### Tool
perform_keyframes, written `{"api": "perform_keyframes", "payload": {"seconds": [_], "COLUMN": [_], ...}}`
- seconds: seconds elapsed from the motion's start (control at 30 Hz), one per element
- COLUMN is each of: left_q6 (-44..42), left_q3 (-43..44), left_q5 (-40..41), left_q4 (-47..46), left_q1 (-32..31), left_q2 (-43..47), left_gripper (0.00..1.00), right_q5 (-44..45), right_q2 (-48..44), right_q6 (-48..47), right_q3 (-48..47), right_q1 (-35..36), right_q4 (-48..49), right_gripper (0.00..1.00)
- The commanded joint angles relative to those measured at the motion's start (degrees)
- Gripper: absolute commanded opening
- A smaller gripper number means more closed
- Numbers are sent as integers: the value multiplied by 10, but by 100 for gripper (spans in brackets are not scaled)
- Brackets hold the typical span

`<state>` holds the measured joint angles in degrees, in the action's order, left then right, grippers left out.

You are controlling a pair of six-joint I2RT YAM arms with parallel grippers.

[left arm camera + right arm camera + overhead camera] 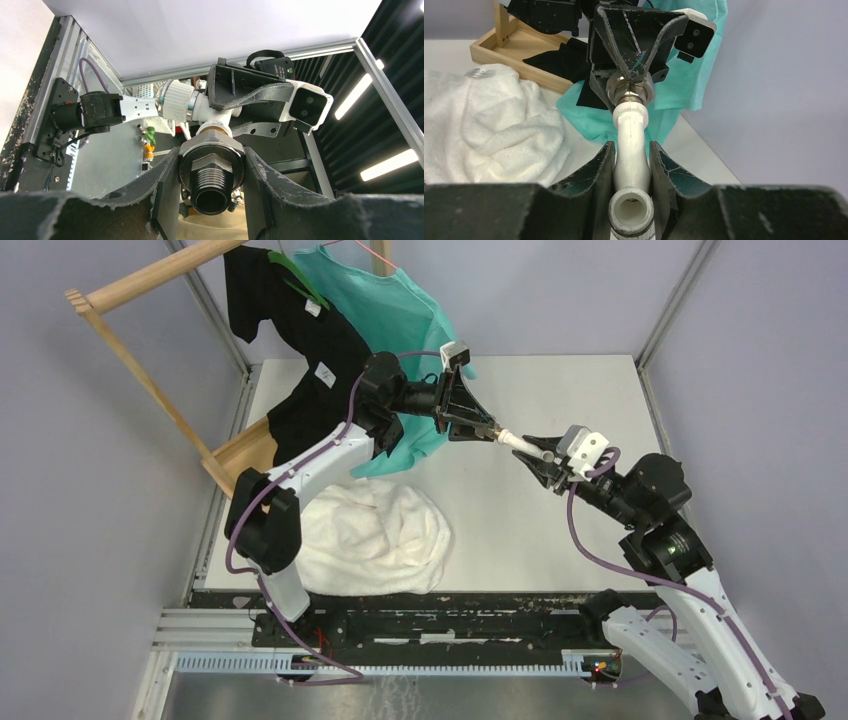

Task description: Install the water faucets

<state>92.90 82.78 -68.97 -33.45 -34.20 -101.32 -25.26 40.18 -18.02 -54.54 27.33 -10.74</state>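
Right wrist view has the right gripper pinching the white spout and the left gripper clamping the silver fitting, so threading wants them held coaxial.

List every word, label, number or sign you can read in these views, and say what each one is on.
No text is readable in any view.
Two white tags on the black shirt: too small to read.
The white spout and the metal fitting show no marking.
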Motion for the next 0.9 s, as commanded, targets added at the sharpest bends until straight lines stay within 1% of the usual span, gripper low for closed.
{"api": "perform_keyframes", "payload": {"seconds": [0.0, 0.23, 0.4, 0.87], "left_q6": [-26, 30, 26, 0], "left_q3": [13, 1, -4, -13], "left_q5": [1, 9, 9, 7], "left_q4": [-17, -94, -100, -108], "left_q1": [-18, -17, -18, -17], "left_q2": [20, 21, 24, 34], "left_gripper": [3, 3, 3, 3], "right_q5": [-17, 5, 22, 6], "right_q2": [-1, 3, 17, 72], "right_q6": [23, 47, 92, 298], "right_q3": [0, 22, 28, 23], "right_q1": [6, 7, 8, 7], "right_q4": [83, 99, 113, 158], "right_gripper": [1, 1, 1, 1]}}
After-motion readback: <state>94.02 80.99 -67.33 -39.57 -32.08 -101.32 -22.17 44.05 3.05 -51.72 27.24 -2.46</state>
